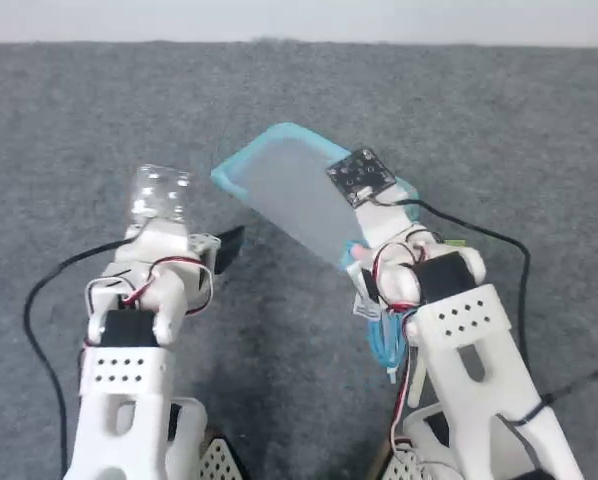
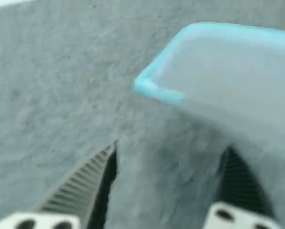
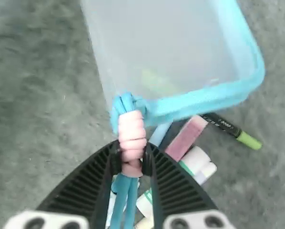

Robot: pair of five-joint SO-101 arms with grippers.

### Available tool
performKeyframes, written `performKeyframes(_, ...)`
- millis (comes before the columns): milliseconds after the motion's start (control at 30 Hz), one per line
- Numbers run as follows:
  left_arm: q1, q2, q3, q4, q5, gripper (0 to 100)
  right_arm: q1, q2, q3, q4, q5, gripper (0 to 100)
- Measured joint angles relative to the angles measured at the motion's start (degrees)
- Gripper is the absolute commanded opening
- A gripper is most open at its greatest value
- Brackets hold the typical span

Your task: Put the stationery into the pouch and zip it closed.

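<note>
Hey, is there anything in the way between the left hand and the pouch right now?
Nothing visible. The left hand is open over bare grey mat, and only mat lies between it and the near corner of the pouch. The right hand grips its pink pull at the other end.

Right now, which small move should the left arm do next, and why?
Probably ease the left gripper forward to pinch the pouch corner. Its jaws stand open just short of it, while the right gripper is shut on the pink pull, and the stationery lies outside.
</note>
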Motion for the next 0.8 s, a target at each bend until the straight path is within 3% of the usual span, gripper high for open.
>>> performKeyframes(167,1.1,-0.2,0.0,0.4,-0.2,33,-7.6,0.0,-8.7,4.6,-1.6,0.6)
performKeyframes(300,4.8,-2.4,-0.4,7.0,0.3,35,-12.3,0.0,-11.4,4.6,-1.6,0.6)
performKeyframes(533,6.9,-19.3,-3.0,20.0,0.6,36,-13.2,3.2,-13.6,4.6,-1.6,0.6)
performKeyframes(800,7.2,-24.3,-2.8,20.7,-1.5,36,-13.3,4.7,-14.5,4.6,-1.6,0.6)
